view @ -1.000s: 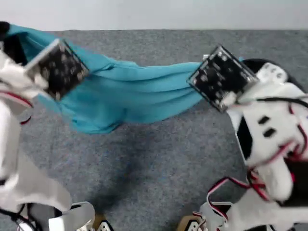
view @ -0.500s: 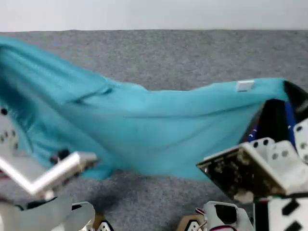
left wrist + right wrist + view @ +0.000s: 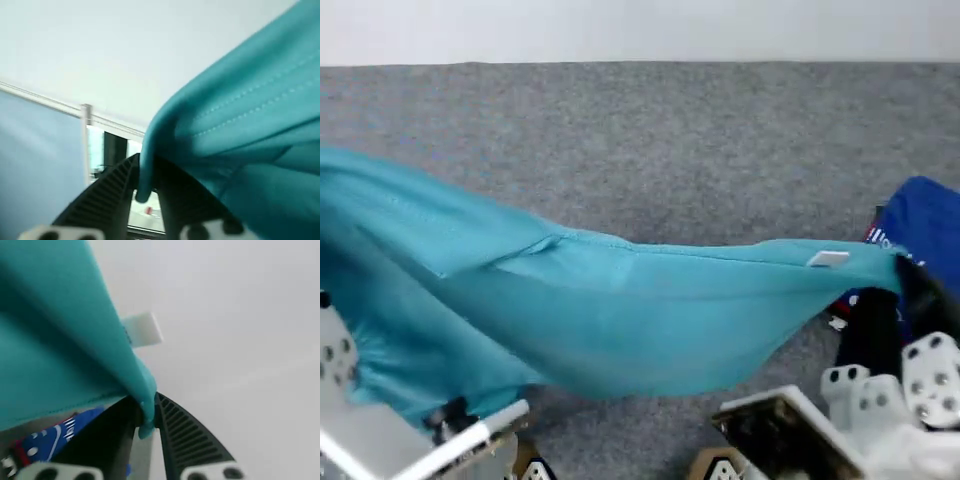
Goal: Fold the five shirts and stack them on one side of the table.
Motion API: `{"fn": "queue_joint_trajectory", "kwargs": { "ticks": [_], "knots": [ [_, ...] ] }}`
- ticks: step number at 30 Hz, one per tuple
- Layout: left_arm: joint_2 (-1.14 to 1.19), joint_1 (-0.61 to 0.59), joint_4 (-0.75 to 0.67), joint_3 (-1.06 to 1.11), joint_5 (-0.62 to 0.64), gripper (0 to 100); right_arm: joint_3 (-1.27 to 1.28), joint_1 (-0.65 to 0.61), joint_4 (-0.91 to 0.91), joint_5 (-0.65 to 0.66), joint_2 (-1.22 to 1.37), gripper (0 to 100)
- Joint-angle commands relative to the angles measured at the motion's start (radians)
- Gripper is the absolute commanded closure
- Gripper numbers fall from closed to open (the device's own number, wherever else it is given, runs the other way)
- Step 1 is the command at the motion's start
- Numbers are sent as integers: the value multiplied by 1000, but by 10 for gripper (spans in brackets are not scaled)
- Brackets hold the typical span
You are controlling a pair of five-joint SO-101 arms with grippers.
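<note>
Wrist views: left pincer [image 3: 144, 174] and right pincer [image 3: 146, 412] each clamp teal shirt [image 3: 620, 310] edge, stretched between.

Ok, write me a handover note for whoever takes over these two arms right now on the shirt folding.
The left gripper is shut on one end of the teal shirt, the right gripper on the other.
The shirt hangs stretched between them over the table; a blue shirt lies beside the right arm, folded or not I cannot tell.
Done: teal shirt lifted and spread.
Left: lay it down, fold, stack, then the other shirts.
</note>
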Motion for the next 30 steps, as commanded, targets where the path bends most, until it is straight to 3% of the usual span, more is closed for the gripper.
{"fn": "queue_joint_trajectory", "kwargs": {
  "ticks": [1,6,10,14,23,26,30],
  "knots": [
    [-87,-6,20,295,34,995,127,10,30,3,-10,987],
    [-190,2,14,707,32,995,324,4,-16,3,-8,987],
    [-201,-3,-103,1007,32,995,549,-58,-137,3,-8,987],
    [-199,2,-367,1323,34,995,792,-113,-349,-20,-8,987],
    [-184,32,-1214,1923,34,995,1234,-137,-977,-25,39,987],
    [-110,48,-1353,1962,34,995,1250,-137,-1110,-26,142,987],
    [55,52,-1425,1865,43,995,1192,-137,-1224,-29,317,987]
  ]
}}
